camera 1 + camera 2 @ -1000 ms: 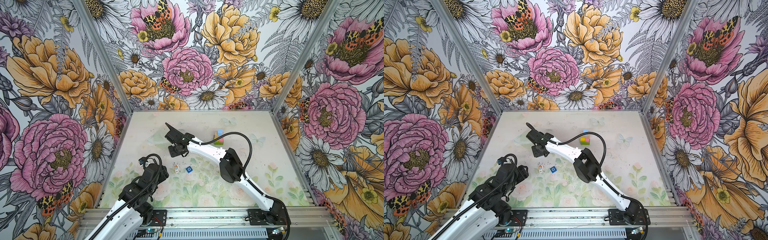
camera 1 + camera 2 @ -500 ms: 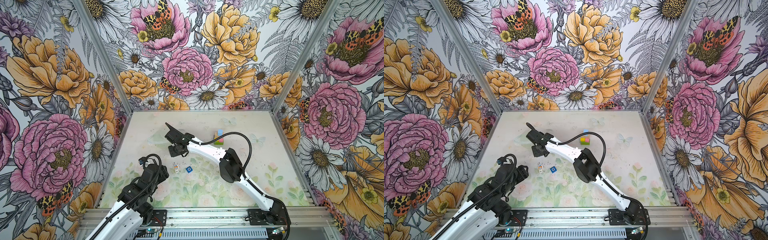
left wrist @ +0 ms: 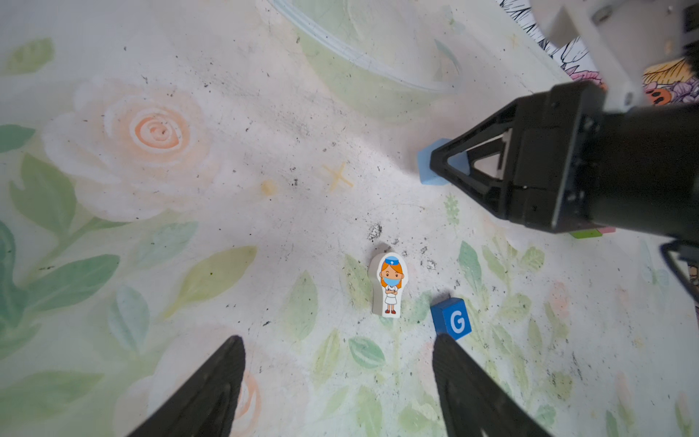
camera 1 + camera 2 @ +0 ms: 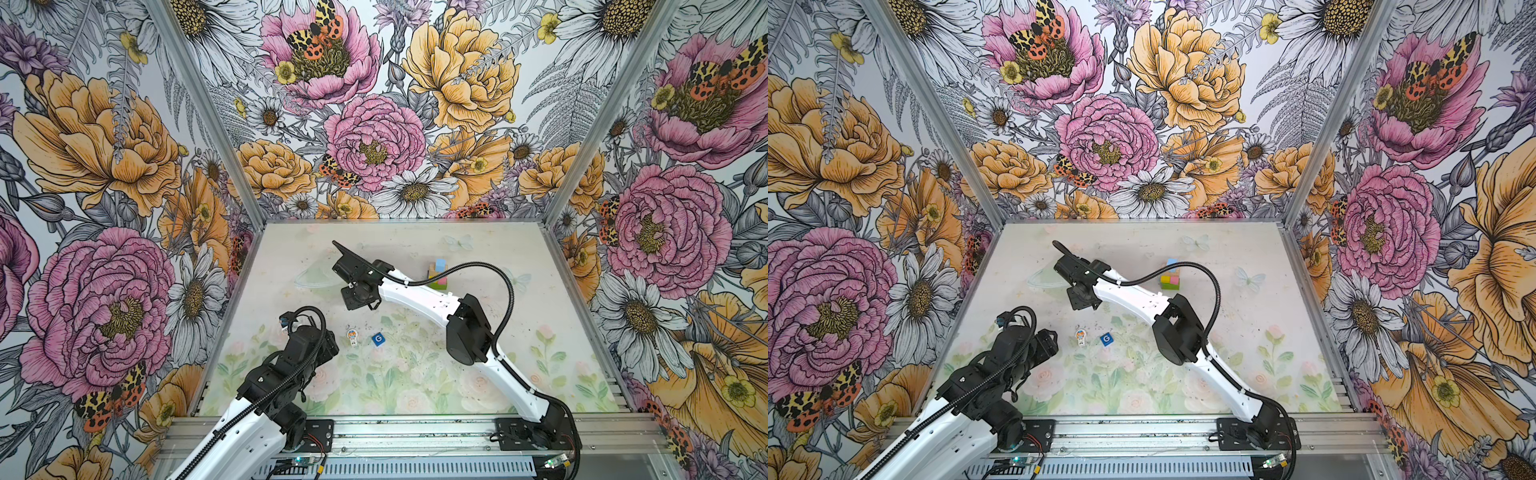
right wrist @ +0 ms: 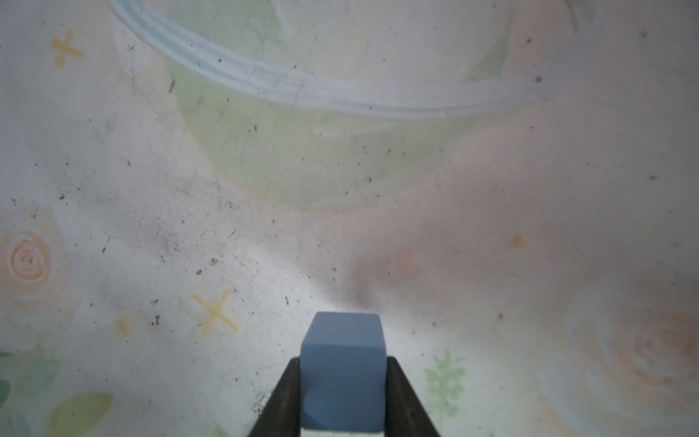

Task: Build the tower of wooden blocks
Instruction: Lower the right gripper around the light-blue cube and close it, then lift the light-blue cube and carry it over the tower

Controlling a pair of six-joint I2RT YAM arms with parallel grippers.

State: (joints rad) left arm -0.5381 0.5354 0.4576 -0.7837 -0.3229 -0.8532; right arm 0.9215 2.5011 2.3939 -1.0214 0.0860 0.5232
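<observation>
The flower-printed counter [image 4: 540, 316] fills the lower middle of both top views. The white right arm [image 4: 419, 293] reaches to centre frame, its right jaws clamped on a light blue wooden cube [image 5: 342, 340]. At lower left, the left arm [image 4: 291, 365] holds its left jaws spread wide and empty. The wood block tower [image 4: 437, 274], coloured bricks under a light blue cube, stands right of centre. Below centre, a dark blue cube marked G [image 4: 377, 339] lies just beside the tiny white toy figure [image 4: 352, 337].

The light blue cube [image 5: 342, 359] looks matt; the table [image 5: 151, 196] is scuffed and speckled.
</observation>
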